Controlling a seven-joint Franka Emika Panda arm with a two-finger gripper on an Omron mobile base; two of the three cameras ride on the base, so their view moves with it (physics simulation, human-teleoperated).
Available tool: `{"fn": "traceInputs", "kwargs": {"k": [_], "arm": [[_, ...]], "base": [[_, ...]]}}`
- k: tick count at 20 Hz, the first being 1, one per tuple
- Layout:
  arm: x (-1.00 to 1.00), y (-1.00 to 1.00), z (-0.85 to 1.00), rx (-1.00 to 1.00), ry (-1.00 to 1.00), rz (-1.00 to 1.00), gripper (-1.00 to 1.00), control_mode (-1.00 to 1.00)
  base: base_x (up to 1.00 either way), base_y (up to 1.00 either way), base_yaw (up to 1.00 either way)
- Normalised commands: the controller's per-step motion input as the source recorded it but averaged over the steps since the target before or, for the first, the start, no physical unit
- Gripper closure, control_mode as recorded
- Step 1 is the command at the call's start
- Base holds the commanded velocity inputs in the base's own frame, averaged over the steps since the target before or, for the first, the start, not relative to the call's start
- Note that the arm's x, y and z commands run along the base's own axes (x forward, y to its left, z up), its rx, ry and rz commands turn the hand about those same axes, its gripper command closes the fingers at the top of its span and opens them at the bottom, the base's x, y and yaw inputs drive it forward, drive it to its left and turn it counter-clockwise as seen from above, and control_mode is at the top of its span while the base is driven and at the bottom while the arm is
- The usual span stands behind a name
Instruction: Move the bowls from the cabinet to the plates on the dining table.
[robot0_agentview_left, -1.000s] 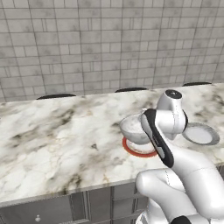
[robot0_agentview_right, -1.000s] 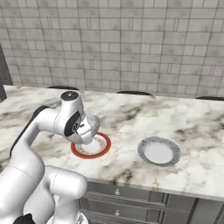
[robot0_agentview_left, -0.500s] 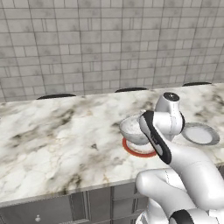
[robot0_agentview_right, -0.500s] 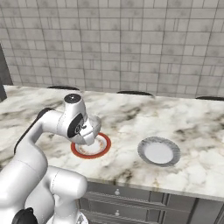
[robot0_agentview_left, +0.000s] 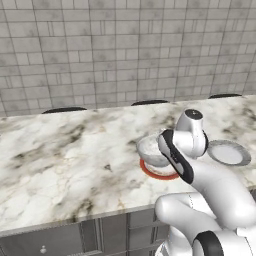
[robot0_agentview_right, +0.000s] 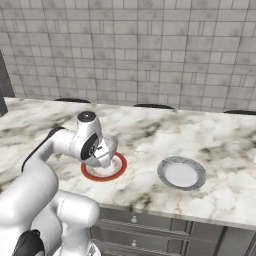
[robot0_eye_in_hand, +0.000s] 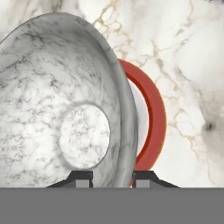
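A white marble dining table (robot0_agentview_left: 75, 165), veined brown and grey, runs before a grey tiled wall (robot0_agentview_left: 125, 50). The gripper (robot0_eye_in_hand: 111, 178) pinches the rim of a marble bowl (robot0_eye_in_hand: 61, 105) at the hand view's 6 o'clock, over the red-orange plate (robot0_eye_in_hand: 151, 113); the pale plate (robot0_agentview_right: 181, 173) lies at 1 o'clock (well apart).

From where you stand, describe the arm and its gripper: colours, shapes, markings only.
The arm is glossy white, built of rounded, bulbous segments with black bands at the joints. A white cylindrical cap with a dark disc tops the wrist. The gripper ends in two small dark jaws with grey pads. No cables or lettering show.
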Motion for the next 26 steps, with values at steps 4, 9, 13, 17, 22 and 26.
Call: {"fn": "traceInputs", "kwargs": {"k": [4,9,13,17,22,26], "arm": [[0.11,-0.03,-0.2,0.0,0.0,0.0,1.0,-1.0],[0.07,-0.04,-0.15,0.0,0.0,0.0,1.0,-1.0],[0.08,-0.03,-0.17,0.0,0.0,0.0,1.0,-1.0],[0.06,-0.04,-0.16,0.0,0.0,0.0,1.0,-1.0],[0.08,-0.05,-0.16,0.0,0.0,0.0,1.0,-1.0],[0.0,-0.04,-0.08,0.0,0.02,0.0,1.0,-1.0]], "base": [[0.0,0.0,0.0],[0.0,0.0,0.0],[0.0,0.0,0.0],[0.0,0.0,0.0],[0.0,0.0,0.0],[0.0,0.0,0.0]]}}
